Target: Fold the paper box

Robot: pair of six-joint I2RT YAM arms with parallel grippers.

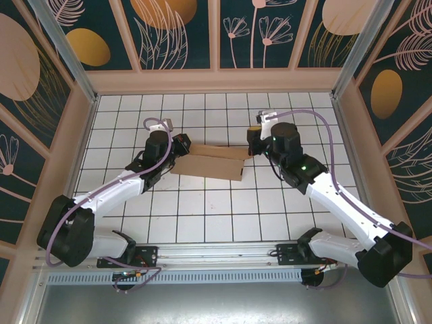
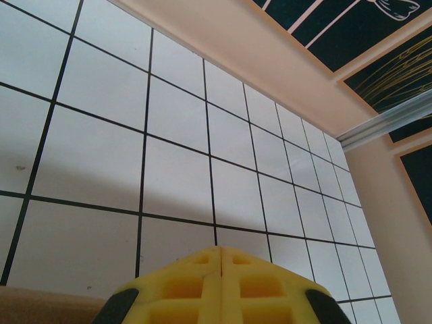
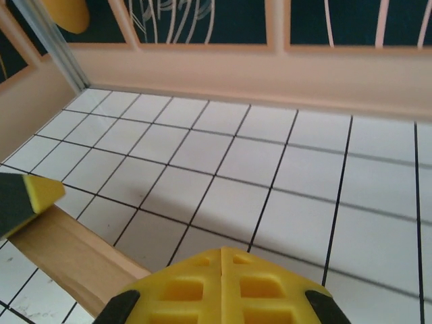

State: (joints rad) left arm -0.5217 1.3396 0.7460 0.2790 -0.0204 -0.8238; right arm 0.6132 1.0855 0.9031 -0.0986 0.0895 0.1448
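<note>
**Both pincers shut, one at each end of the box**

The biggest thing I see is the white bench [image 1: 202, 216], cut into squares by black lines. Walls [image 1: 175, 34] with flower pictures stand round it on three sides.

My two arms reach in from the near edge. The left arm [image 1: 115, 189] leans in from the left. The right arm [image 1: 331, 196] leans in from the right. They point at each other across the middle.

The box [image 1: 212, 164] is held up above the bench in the middle, between the two arms. It is plain brown and slim, and it is longer from left to right. A thin strip along its far side looks a bit darker.

The left pincer [image 1: 181, 147] is at the left end of the box. The right pincer [image 1: 254, 144] is at the far right corner.

In the left wrist view the two yellow fingers [image 2: 189, 287] are pressed tight together with no gap. A bit of brown box shows low down, to the left of them.

In the right wrist view that pincer's fingers are pressed tight together too. The box runs away from beside them to the left, and the tip of the left pincer sits at its other end.

I cannot tell if both pincers have card pinched in them.
</note>
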